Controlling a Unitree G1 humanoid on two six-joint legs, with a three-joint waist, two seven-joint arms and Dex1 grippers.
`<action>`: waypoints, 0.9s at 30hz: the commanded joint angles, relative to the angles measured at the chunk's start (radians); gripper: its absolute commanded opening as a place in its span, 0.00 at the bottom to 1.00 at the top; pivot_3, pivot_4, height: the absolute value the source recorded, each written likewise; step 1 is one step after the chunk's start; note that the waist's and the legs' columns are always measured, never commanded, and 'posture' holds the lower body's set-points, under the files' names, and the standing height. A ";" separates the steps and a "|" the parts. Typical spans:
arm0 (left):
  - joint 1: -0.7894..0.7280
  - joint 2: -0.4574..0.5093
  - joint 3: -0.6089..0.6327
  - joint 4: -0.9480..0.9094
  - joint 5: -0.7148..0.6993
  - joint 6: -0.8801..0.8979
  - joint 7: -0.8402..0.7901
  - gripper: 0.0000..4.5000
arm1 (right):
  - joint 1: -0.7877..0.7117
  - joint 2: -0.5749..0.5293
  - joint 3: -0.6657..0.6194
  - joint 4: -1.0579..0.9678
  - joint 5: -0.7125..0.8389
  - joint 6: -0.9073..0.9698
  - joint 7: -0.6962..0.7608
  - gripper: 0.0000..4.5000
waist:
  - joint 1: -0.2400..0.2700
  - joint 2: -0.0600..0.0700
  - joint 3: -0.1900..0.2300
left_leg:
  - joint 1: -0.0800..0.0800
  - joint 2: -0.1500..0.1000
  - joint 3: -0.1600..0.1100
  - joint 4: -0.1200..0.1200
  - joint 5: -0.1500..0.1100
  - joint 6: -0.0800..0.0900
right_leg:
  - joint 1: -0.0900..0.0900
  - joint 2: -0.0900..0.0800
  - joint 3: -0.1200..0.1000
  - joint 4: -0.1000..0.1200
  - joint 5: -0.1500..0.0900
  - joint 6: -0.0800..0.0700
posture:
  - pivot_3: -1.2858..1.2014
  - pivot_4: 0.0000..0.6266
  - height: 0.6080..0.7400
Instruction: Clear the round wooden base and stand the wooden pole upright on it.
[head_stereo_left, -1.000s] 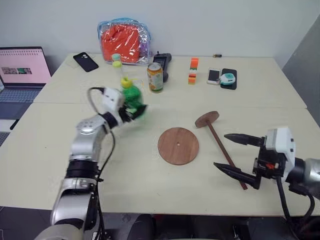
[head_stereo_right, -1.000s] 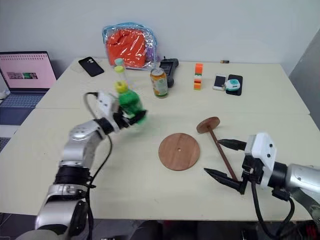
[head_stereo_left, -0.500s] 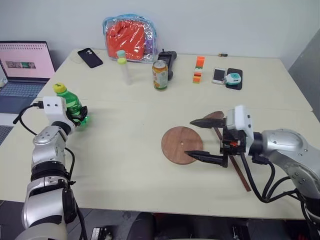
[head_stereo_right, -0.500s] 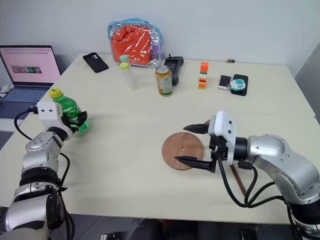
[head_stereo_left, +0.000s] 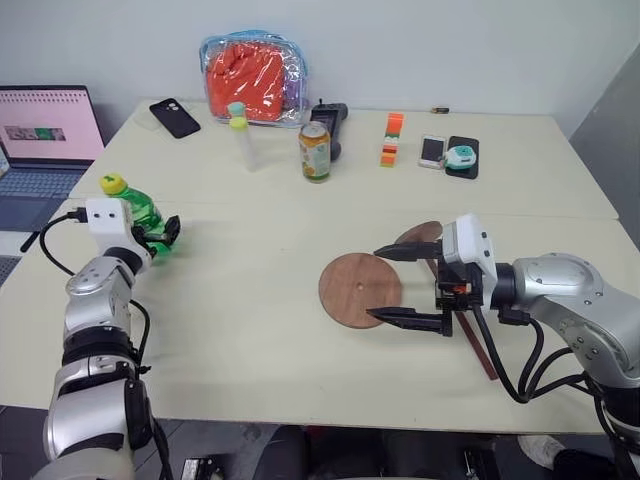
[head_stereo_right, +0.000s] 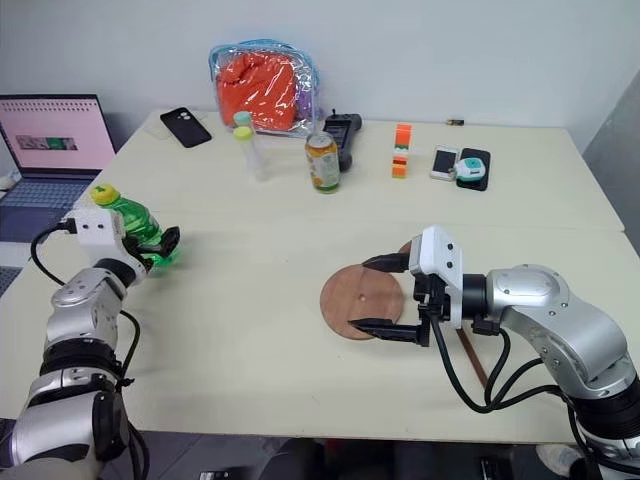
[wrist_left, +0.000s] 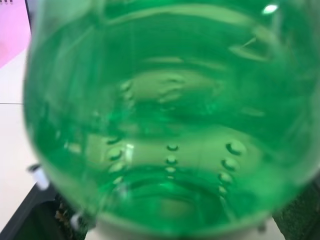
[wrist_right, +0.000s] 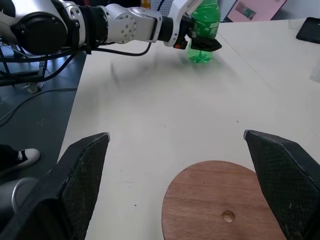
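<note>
The round wooden base (head_stereo_left: 345, 292) lies flat in the middle of the table with nothing on it, its small centre hole showing. The wooden pole (head_stereo_left: 482, 358) lies on the table right of the base, its disc end (head_stereo_left: 424, 233) pointing away from me and its middle hidden behind my right hand. My right gripper (head_stereo_left: 378, 283) is wide open, pointing left over the base's right edge, one finger on each side; it holds nothing. At the table's left side a green bottle (head_stereo_left: 140, 213) stands upright against my left gripper (head_stereo_left: 160, 236).
Along the far side are a clear pouch of orange stuff (head_stereo_left: 250, 78), a black phone (head_stereo_left: 173, 117), a slim tube (head_stereo_left: 238, 135), a drink can (head_stereo_left: 314, 152), a black remote (head_stereo_left: 328, 118), stacked blocks (head_stereo_left: 388, 140) and a white phone (head_stereo_left: 430, 150). A laptop (head_stereo_left: 45, 125) sits far left.
My left arm carried the green bottle from near the table's middle out to the left side. My right gripper swung left from beside the pole to over the base's right edge.
</note>
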 joint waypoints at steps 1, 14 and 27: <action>0.085 0.002 0.033 -0.141 -0.035 0.029 -0.007 0.99 | -0.011 0.006 -0.023 -0.030 0.003 -0.006 -0.004 1.00 | -0.001 0.000 0.000 | 0.000 0.000 0.000 0.000 0.000 0.000 | 0.000 -0.001 0.001 0.000 0.000 0.000 | 0.52 0.24 1.00; 0.576 0.099 0.110 -0.663 -0.096 0.198 -0.127 0.99 | 0.112 -0.006 -0.105 -0.053 -0.055 -0.028 -0.082 1.00 | 0.000 -0.001 0.000 | 0.001 0.002 0.000 0.000 -0.002 0.004 | 0.000 -0.001 0.004 0.002 0.000 0.000 | 0.52 0.24 1.00; 0.503 0.222 -0.212 -1.317 -0.280 0.504 -0.400 0.99 | 0.212 -0.061 -0.337 -0.089 0.024 0.277 -0.312 1.00 | 0.031 0.003 0.001 | 0.012 0.002 0.003 -0.002 -0.003 0.004 | 0.009 0.003 0.005 0.001 0.000 -0.001 | 0.52 0.24 1.00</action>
